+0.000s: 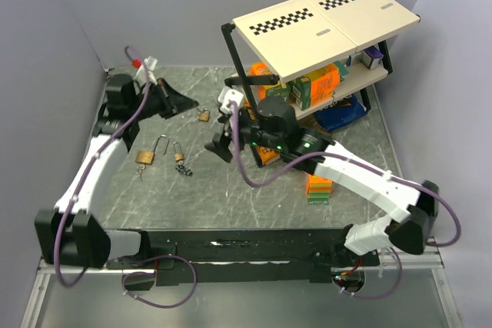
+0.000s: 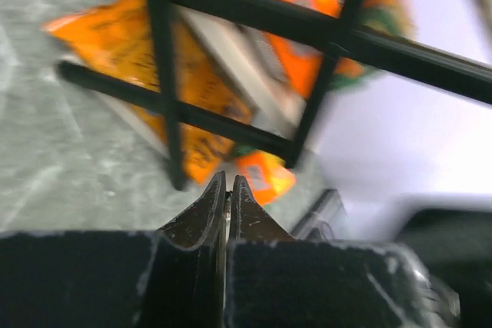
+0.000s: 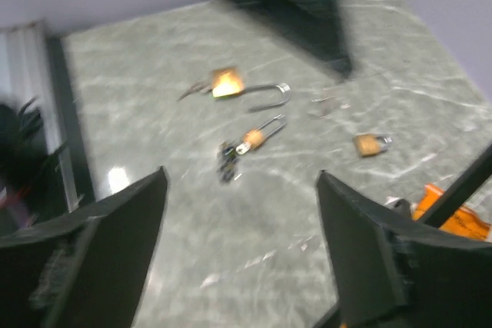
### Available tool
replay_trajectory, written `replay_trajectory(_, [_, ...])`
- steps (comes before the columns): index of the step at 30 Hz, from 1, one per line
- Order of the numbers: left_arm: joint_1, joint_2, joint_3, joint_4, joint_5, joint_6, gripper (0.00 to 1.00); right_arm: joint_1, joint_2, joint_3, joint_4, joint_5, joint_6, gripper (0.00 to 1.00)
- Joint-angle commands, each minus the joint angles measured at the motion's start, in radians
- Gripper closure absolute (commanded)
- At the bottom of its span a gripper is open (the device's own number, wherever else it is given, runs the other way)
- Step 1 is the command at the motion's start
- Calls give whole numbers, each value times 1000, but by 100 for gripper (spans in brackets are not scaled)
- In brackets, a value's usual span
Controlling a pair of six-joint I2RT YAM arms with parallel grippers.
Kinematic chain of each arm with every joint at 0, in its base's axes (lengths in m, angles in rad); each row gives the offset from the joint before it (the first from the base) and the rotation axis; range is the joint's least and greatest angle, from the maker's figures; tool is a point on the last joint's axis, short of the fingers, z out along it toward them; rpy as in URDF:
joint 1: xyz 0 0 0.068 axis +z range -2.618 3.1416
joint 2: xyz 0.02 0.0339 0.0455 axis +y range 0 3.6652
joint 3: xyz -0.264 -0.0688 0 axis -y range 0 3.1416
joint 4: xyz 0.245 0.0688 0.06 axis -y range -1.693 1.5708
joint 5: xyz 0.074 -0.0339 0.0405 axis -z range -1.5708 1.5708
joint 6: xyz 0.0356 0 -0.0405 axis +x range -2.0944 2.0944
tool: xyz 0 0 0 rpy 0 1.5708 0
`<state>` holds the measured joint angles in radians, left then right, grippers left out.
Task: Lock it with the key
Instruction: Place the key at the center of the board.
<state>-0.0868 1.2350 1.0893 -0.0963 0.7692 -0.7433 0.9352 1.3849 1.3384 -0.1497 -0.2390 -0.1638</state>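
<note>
Three brass padlocks lie on the grey marbled table. A large one (image 1: 145, 156) (image 3: 225, 82) has its shackle open. A slim long-shackled one (image 1: 179, 157) (image 3: 254, 138) has a dark bunch of keys (image 1: 185, 169) (image 3: 228, 160) at its base. A small one (image 1: 204, 115) (image 3: 369, 144) lies further right. My left gripper (image 1: 187, 104) (image 2: 227, 183) is shut just left of the small padlock; a thin pale sliver shows between its fingers, and I cannot tell what it is. My right gripper (image 1: 221, 146) (image 3: 241, 174) is open and empty, above the table right of the slim padlock.
A black-framed shelf rack (image 1: 323, 13) (image 2: 165, 74) with orange and green boxes stands at the back right. An orange packet (image 2: 196, 82) lies under it, a blue bag (image 1: 342, 115) beside it, and a stack of orange boxes (image 1: 319, 187) lies by the right arm.
</note>
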Motion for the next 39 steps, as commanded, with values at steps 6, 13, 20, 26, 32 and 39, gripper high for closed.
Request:
replay_trajectory(6, [-94,429,349,-387,-324,354,99,20,-190,24,-297,-181,-219,2])
replay_trajectory(13, [-178,743,559,-473,-433,443,99,19,-216,4,-337,-135,-232,1])
replay_trajectory(20, [-188,915,679,-467,-492,466,99,19,-218,2,-355,-108,-249,0])
replay_trajectory(26, [-197,1027,764,-465,-485,455,99,13,-196,7,-352,-109,-247,0])
replay_trajectory(32, [-197,1078,799,-425,-513,458,99,13,-187,-1,-352,-114,-233,0])
replay_trajectory(39, [-197,1139,882,-418,-539,476,99,10,-181,-2,-355,-112,-232,0])
